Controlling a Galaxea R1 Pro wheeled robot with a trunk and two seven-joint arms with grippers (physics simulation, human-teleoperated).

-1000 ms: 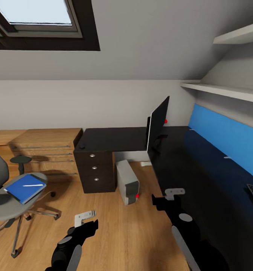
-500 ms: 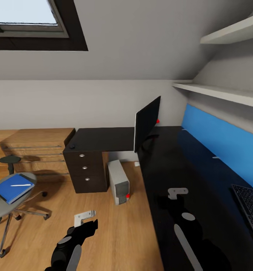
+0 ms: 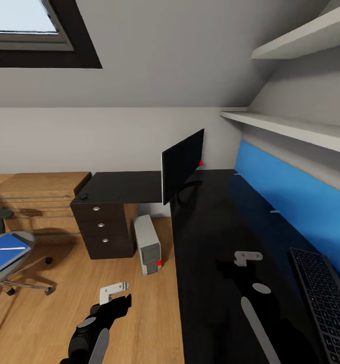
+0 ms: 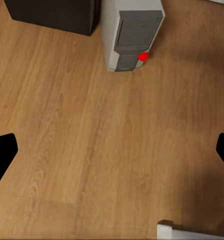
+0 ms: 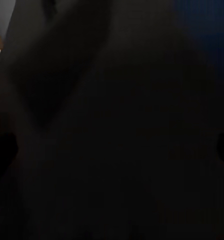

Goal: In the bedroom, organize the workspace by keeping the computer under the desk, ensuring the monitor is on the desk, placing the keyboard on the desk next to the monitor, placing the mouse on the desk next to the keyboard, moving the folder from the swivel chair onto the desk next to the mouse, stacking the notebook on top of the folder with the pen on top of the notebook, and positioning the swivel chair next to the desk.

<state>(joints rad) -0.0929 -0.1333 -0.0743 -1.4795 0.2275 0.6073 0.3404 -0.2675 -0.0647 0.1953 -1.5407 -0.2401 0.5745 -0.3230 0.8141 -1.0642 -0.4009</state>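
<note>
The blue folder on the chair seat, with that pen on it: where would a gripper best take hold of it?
Probably by a free edge of the folder, from the side. It lies flat on the swivel chair, so only its thin edges offer a pinch. The pen rests loose on top, so keep it level.

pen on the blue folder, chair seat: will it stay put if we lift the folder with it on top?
Probably not. The pen is a thin white stick lying loose on the folder, so it would likely roll or slide at any tilt. The folder looks flat and thin, so it may flex when lifted from the chair by one edge.
</note>
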